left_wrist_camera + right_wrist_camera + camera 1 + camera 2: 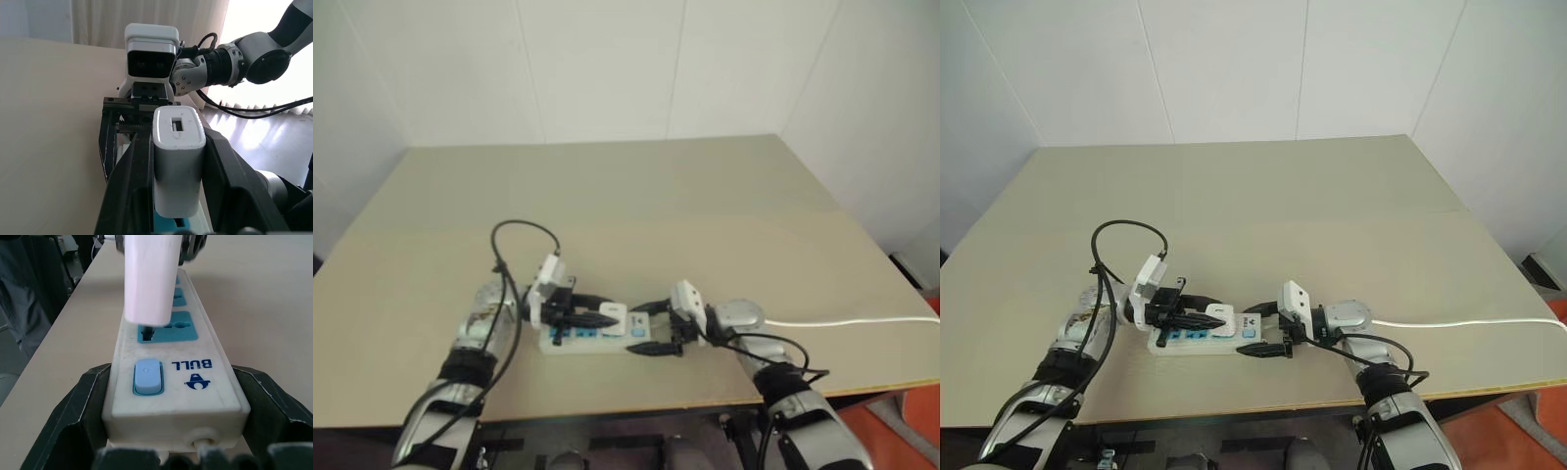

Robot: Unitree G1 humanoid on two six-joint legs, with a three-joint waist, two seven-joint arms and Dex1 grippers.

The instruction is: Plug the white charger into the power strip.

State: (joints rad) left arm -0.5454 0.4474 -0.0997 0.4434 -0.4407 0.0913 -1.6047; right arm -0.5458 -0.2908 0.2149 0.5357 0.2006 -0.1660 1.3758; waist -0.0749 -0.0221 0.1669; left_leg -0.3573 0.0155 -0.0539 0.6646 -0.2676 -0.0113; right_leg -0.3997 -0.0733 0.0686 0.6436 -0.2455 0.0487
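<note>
The power strip (172, 382) lies on the table near its front edge, blue socket faces up, its light blue switch (147, 377) at the end nearest my right arm. My right gripper (651, 328) is shut on the power strip, one black finger on each side of that switch end. The white charger (178, 161) is pinched between the two black fingers of my left gripper (605, 319), which points sideways over the strip. The charger stands upright over the socket beside the switch. Its body sits a little above the socket face, with dark prongs reaching into the slots.
The strip's white cord (862, 321) runs right along the table and off its edge. The beige table (656, 196) stretches bare toward the white walls behind. A black cable loop (524, 230) arcs above my left wrist. The table's front edge lies just below both grippers.
</note>
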